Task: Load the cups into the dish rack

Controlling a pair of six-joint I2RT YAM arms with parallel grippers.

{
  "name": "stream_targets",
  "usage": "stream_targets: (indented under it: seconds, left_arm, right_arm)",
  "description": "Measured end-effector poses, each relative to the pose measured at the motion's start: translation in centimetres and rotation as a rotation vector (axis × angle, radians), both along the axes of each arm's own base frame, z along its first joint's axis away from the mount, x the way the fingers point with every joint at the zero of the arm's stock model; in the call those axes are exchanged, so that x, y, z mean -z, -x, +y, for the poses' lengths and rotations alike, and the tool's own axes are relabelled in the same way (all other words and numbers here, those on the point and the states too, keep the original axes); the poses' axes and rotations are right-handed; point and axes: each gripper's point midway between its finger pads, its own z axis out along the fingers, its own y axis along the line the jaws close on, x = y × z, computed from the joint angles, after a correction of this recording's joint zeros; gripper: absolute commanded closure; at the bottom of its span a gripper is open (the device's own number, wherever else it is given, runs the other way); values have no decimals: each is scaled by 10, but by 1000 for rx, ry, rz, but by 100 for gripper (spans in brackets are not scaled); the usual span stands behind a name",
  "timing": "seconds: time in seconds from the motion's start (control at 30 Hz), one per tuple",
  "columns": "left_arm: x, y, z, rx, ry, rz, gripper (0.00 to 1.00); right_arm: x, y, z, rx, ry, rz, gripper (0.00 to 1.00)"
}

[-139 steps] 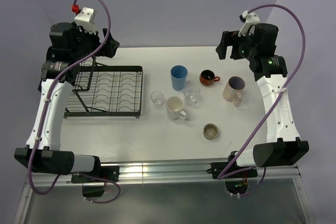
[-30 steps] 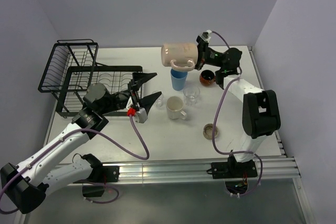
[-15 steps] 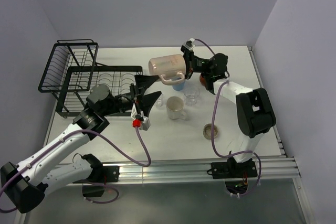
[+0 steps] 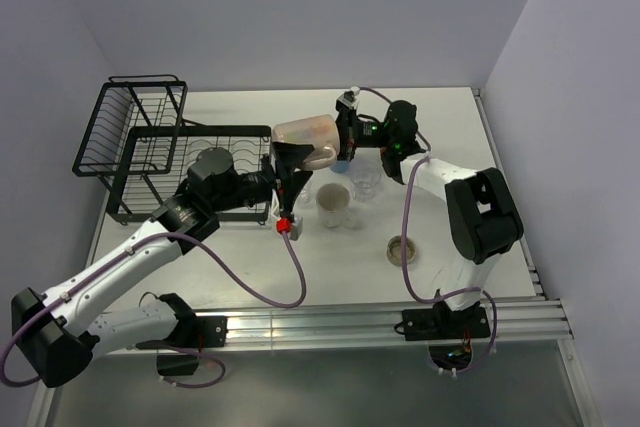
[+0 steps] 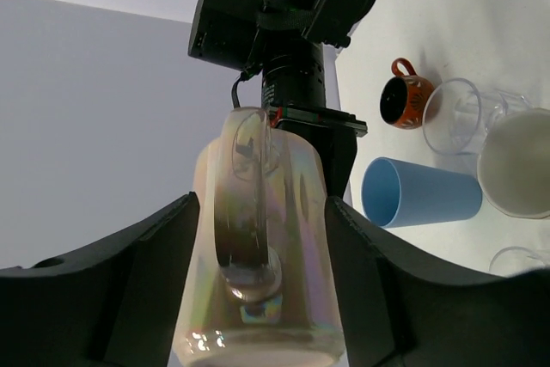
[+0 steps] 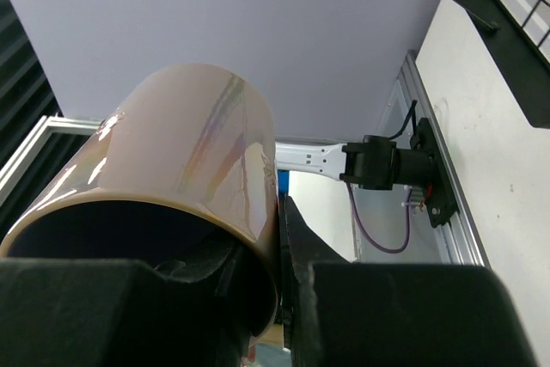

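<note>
Hanging mid-air, pink mug (image 4: 305,135) lies sideways, mouth end pinched by R gripper (image 4: 338,137), base twd rack (image 4: 215,130); L gripper (image 4: 292,175) at its base end.
L wrist cam: fingers (image 5: 142,277) spread, flanking mug, contact unclear.
R wrist cam: rim clamped.

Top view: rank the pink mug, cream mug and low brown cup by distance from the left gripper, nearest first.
1. Pink mug: in the air, between the fingers of the left gripper.
2. Cream mug: on the table, just right of it.
3. Low brown cup: farther right, toward the near edge.
</note>
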Motion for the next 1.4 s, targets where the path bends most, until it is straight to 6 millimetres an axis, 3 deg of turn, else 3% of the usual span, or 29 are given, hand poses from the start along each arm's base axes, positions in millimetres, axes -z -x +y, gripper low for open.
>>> stream_targets:
  seconds: [0.7,0.8,0.9,0.93,1.03,1.17,1.23,1.33,1.4]
  left_arm:
    - [19,-15,-14,-3,-61,57,58]
    - [22,-15,-14,-6,-66,79,67]
    - [19,-15,-15,-11,-56,95,81]
    - [18,-15,-15,-11,-52,99,90]
    - [16,-15,-15,-16,-49,96,100]
    - [14,-15,-15,-23,-49,106,100]
    - [13,-14,-14,-25,-54,119,100]
    - [21,-11,-12,-30,-88,158,100]
    - [27,-10,-9,-36,-116,184,100]
  right_arm:
    - [22,5,12,13,64,26,100]
    - [22,6,12,15,64,32,100]
    - [21,5,14,23,57,31,100]
    - [20,4,14,27,52,21,100]
    - [17,5,14,25,46,26,100]
    - [17,6,14,21,45,31,83]
    - [17,7,15,16,47,38,61]
    - [19,13,17,-7,55,38,41]
    - [20,16,17,-17,64,35,36]
